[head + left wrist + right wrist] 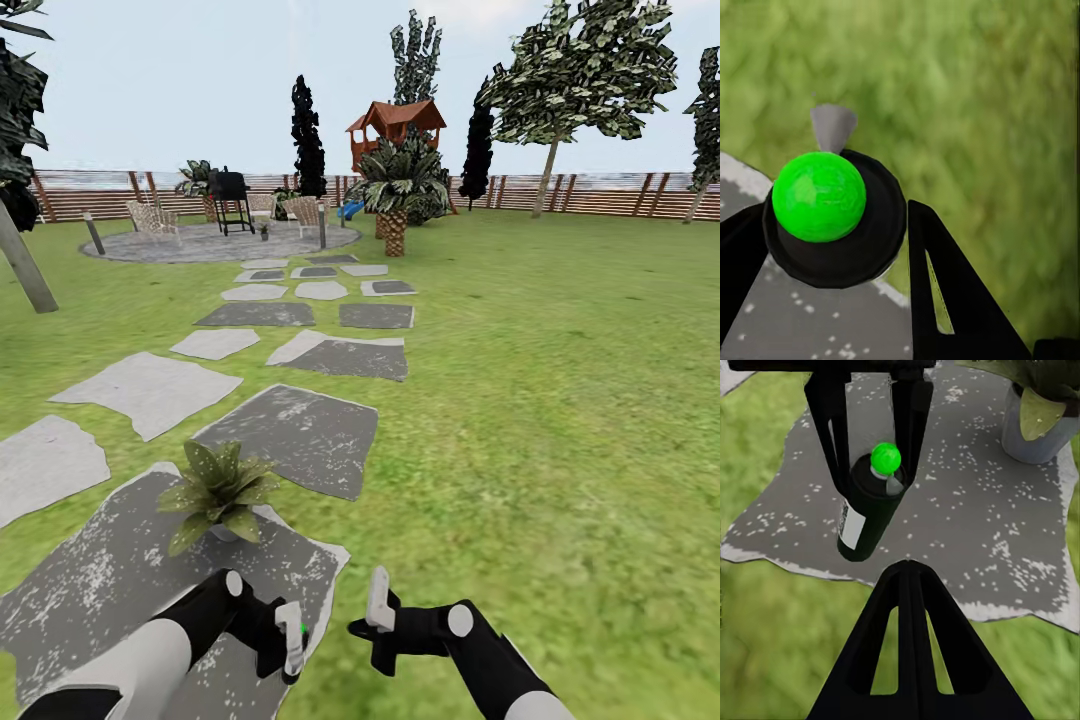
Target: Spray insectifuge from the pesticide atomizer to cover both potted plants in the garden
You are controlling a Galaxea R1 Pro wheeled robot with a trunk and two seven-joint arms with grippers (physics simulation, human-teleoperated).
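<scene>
Left end effector [290, 640] clamped on tilted pesticide atomizer [870, 510], right end effector [378, 612] together

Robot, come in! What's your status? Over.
Left pincer shut on pesticide atomizer. Right pincer shut, empty. Potted plant close ahead on grey stepping stone. Nothing seen between. Over.

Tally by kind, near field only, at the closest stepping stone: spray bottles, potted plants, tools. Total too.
pesticide atomizer: 1
potted plant: 1
tools: 0
Total: 2
</scene>
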